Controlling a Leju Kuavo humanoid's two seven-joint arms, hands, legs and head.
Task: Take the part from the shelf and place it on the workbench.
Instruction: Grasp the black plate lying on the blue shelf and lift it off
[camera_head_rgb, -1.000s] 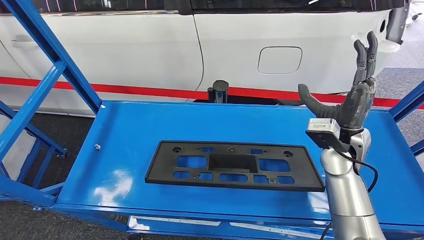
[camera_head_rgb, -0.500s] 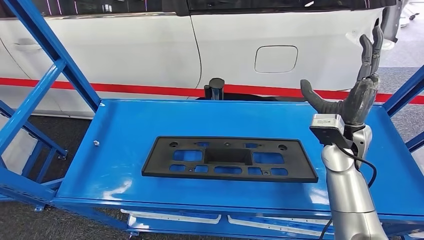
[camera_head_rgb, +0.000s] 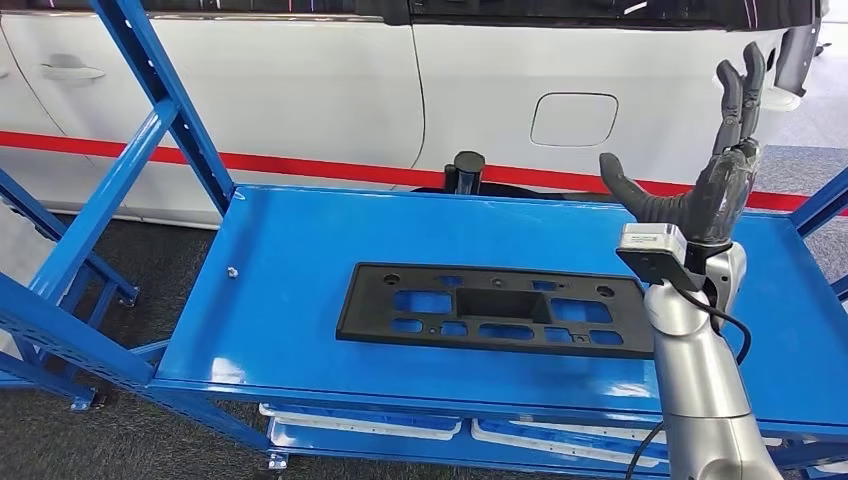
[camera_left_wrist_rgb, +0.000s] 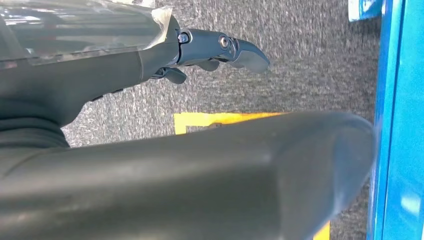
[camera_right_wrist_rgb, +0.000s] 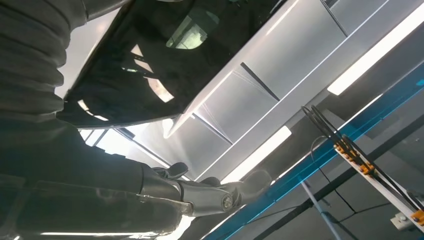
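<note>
The black plastic part (camera_head_rgb: 495, 309) lies flat on the blue shelf (camera_head_rgb: 290, 290). It is long and thin, with many square holes cut in it. No hand touches it. One end of the part sits just below my right hand (camera_head_rgb: 715, 185), next to my silver right arm (camera_head_rgb: 695, 380).

My right hand is up in the air above the shelf. Its fingers (camera_head_rgb: 738, 90) point straight up and are spread apart, and the thumb (camera_head_rgb: 630, 195) sticks out to the side, over the part. It holds nothing. In the right wrist view I see the same hand (camera_right_wrist_rgb: 200, 192) with its fingers held out against the car window and bright ceiling lights.

My left hand (camera_left_wrist_rgb: 210, 50) hangs down low beside the blue shelf's edge, over grey carpet (camera_left_wrist_rgb: 300, 35) with a yellow mark (camera_left_wrist_rgb: 220, 119) on it. I can see nothing in it, and its fingers are stretched out, open.

Past my right hand, behind the shelf, stands a white car (camera_head_rgb: 300, 90) with a fuel door (camera_head_rgb: 574, 119), behind a red tape. A small black post (camera_head_rgb: 466, 170) stands at the far edge of the shelf. White trays (camera_head_rgb: 360, 420) sit under the shelf.
</note>
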